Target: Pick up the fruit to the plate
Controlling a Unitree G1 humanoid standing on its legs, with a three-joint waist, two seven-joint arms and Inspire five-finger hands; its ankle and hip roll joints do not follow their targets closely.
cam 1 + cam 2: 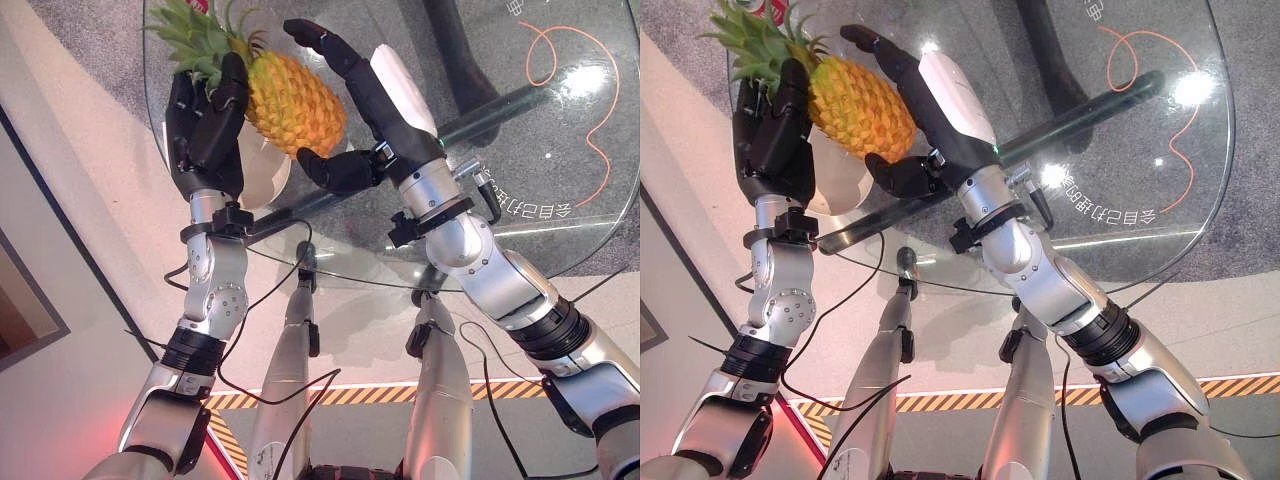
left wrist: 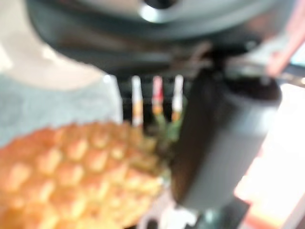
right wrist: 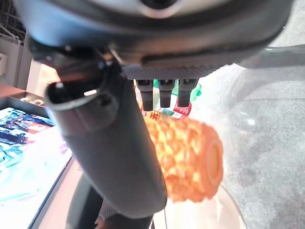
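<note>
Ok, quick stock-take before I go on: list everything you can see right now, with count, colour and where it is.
pineapple: one, orange-yellow with a green crown, held above the plate in the left hand
plate: one, white, on the glass table under the pineapple, near its left edge
glass table: one, round, clear, floor showing through it
orange cord: one, looping on the glass table top, far right
striped tape: yellow-black, on the floor under the table's near edge
left robot hand: dark, fingers curled against the crown end
right robot hand: dark, fingers straight along the pineapple's other side, thumb beneath
</note>
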